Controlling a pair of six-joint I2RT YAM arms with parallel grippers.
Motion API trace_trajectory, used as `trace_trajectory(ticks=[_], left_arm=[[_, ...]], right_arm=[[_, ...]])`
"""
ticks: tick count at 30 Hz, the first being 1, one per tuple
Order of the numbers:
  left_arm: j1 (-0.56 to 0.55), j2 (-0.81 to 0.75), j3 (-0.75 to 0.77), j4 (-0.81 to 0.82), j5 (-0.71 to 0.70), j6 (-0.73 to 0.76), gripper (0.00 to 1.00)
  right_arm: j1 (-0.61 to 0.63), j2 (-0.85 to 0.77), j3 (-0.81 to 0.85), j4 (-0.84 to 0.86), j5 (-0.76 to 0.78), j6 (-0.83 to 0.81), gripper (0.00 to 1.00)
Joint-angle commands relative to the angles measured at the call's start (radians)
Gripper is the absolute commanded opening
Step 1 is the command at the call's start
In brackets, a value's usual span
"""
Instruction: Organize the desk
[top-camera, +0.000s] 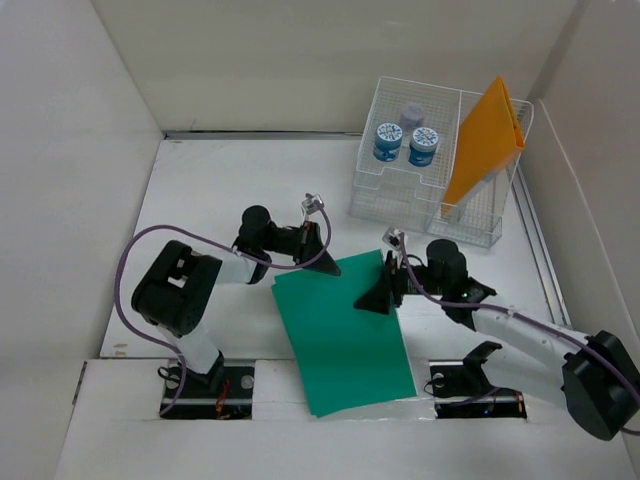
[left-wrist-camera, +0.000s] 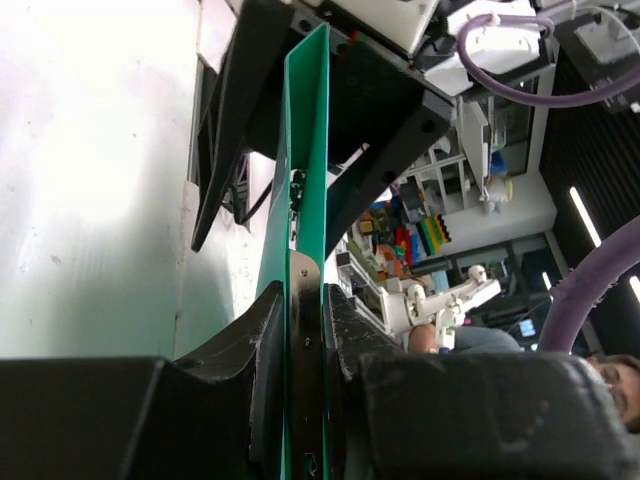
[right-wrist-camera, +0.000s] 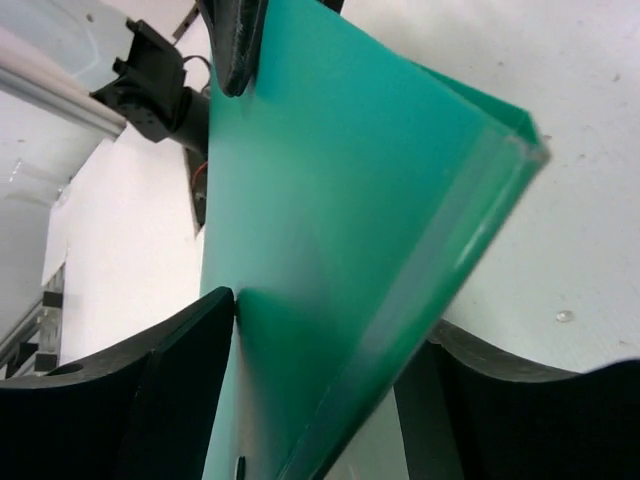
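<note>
White desk (top-camera: 200, 190), wire rack (top-camera: 400, 205) at far-right corner — left gripper (top-camera: 318, 250) clamped on green folder (top-camera: 340, 330), right gripper (top-camera: 378, 295) straddles it, grip unclear — seat it before lifting.

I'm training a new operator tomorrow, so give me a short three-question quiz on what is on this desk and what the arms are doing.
1. True or false: the orange folder lies flat on the desk.
2. What is the left pincer clamped on? A) the green folder B) a jar C) nothing
3. How many blue-lidded jars stand in the wire rack?

Key
1. False: it leans tilted in the rack's right compartment.
2. A
3. Two, in the left compartment.
</note>
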Motion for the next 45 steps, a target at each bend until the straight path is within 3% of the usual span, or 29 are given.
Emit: trace_trajectory(ticks=[1,3,5,6,8,9,12,15,16,18,19,21,25,26,28,32,33,38,43,45], left_arm=[[-0.003,-0.066,0.025,0.693,-0.099,0.022,0.0],[-0.003,-0.083,0.027,0.69,-0.101,0.022,0.0],[-0.003,-0.092,0.033,0.661,-0.103,0.044,0.0],[-0.003,-0.1,0.036,0.639,-0.103,0.059,0.0],[-0.003,-0.107,0.033,0.576,-0.109,0.105,0.0],[-0.012,-0.121,0.031,0.558,-0.119,0.117,0.0],[-0.012,-0.165,0.014,0.466,-0.17,0.18,0.0],[0.006,-0.266,0.002,0.25,-0.283,0.297,0.39],[0.02,-0.31,0.001,0.072,-0.328,0.341,0.6],[0.029,-0.455,0.028,-0.157,-0.531,0.487,0.8],[0.029,-0.509,0.04,-0.356,-0.61,0.533,0.85],[0.029,-0.666,0.063,-0.465,-0.836,0.578,0.99],[0.029,-0.865,0.171,-0.805,-1.154,0.578,0.99],[0.029,-0.917,0.194,-0.865,-1.219,0.578,0.99],[0.029,-0.956,0.194,-0.899,-1.232,0.575,0.99],[0.029,-1.011,0.174,-0.995,-1.222,0.581,0.99],[0.029,-1.032,0.15,-1.007,-1.212,0.585,0.99],[0.029,-1.097,0.111,-1.082,-1.179,0.622,0.99],[0.029,-1.121,0.128,-1.18,-1.114,0.677,0.99],[0.029,-1.134,0.149,-1.218,-1.1,0.697,0.98]], right_arm=[[0.029,0.023,-0.018,0.116,-0.073,0.022,0.66],[0.029,0.052,-0.022,0.127,-0.092,0.039,0.61],[0.029,0.067,-0.033,0.168,-0.119,0.053,0.48],[0.029,0.073,-0.034,0.184,-0.124,0.071,0.32],[0.029,0.089,-0.031,0.218,-0.141,0.083,0.16],[0.029,0.089,-0.028,0.221,-0.138,0.089,0.01],[0.029,0.067,-0.002,0.216,-0.133,0.093,0.0],[0.029,-0.006,0.066,0.118,-0.078,0.054,0.0],[0.029,-0.031,0.093,0.027,-0.055,0.033,0.0],[0.029,-0.112,0.177,-0.06,0.028,-0.015,0.0],[0.029,-0.142,0.205,-0.131,0.064,-0.027,0.0],[0.039,-0.217,0.258,-0.19,0.176,-0.045,0.0],[0.039,-0.31,0.41,-0.285,0.336,-0.058,0.0],[0.039,-0.327,0.474,-0.313,0.453,-0.065,0.0],[0.039,-0.328,0.513,-0.33,0.498,-0.091,0.0],[0.039,-0.283,0.767,-0.376,0.784,-0.168,0.0],[0.039,-0.27,0.806,-0.381,0.928,-0.2,0.0],[0.039,-0.157,0.987,-0.359,1.292,-0.354,0.0],[-0.01,-0.089,1.047,-0.212,1.448,-0.519,0.0],[-0.085,-0.043,1.061,-0.187,1.462,-0.549,0.0]])
